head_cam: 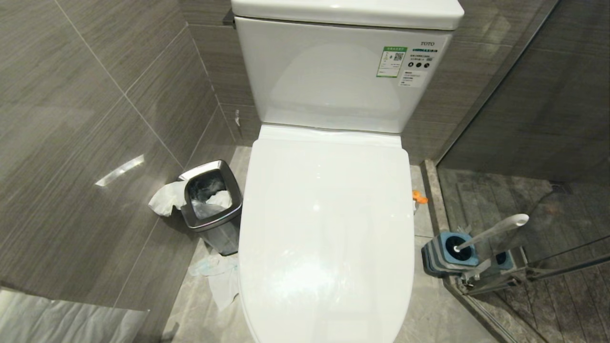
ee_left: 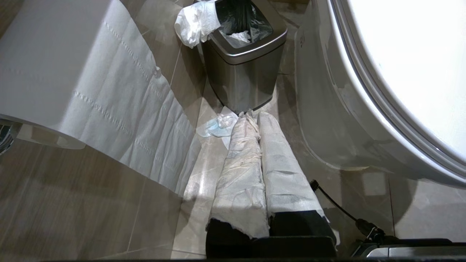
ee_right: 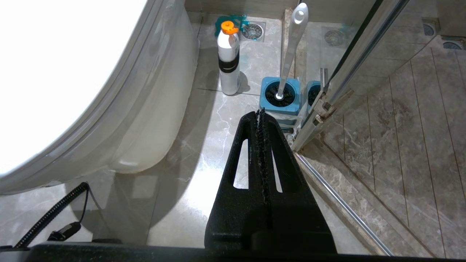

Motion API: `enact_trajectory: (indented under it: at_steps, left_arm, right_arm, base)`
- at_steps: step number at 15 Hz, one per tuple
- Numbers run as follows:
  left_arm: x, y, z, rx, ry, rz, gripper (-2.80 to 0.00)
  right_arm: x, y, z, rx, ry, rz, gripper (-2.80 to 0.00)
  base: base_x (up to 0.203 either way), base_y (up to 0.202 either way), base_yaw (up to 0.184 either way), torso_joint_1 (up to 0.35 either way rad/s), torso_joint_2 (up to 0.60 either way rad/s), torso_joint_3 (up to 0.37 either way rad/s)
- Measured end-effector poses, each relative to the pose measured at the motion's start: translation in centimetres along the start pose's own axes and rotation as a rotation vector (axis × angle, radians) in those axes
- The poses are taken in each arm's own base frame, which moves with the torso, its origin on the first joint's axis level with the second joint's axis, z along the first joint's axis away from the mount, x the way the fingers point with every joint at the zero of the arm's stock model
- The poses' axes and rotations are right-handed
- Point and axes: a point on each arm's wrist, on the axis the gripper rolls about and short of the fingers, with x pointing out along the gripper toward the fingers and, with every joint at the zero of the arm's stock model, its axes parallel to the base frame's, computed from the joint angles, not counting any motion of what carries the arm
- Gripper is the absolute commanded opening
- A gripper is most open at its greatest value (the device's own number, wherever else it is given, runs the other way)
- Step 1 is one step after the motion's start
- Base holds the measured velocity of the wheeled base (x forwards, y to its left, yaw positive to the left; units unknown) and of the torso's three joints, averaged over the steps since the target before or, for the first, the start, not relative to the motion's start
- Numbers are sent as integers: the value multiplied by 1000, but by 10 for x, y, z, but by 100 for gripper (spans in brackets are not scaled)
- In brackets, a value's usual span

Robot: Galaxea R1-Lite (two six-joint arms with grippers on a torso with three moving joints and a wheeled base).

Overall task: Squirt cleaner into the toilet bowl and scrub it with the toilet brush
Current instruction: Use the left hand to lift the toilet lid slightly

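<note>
Brush (ee_right: 293, 43): upright in blue holder (ee_right: 280, 95) on floor, right of bowl (head_cam: 324, 228), whose lid is down. Likely light, stiff, slick plastic; grip mid-handle. Left gripper (ee_left: 251, 116) and right gripper (ee_right: 260, 112): jaws pressed together, empty.

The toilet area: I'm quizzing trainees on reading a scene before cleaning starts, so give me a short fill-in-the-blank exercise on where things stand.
1. The toilet lid is ____.
2. The toilet brush stands in its ____ holder.
3. The cleaner bottle has an ____ cap.
4. The steel waste bin stands on the toilet's ____ side in the head view.

Missing words: closed; blue; orange; left
</note>
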Motion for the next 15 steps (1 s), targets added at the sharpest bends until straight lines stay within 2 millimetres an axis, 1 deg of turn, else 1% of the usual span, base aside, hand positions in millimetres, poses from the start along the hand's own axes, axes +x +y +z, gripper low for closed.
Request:
enact_trajectory:
  at_steps: [12,15]
  left_arm:
    - [0,0,0,2,0,0,-280]
    - [0,0,0,27,-3,-5,-280]
  right_arm:
    - [0,0,0,0,0,-1,-280]
    - [0,0,0,0,0,-1,-280]
  base:
    - [0,0,0,0,0,0]
    - [0,0,0,0,0,0]
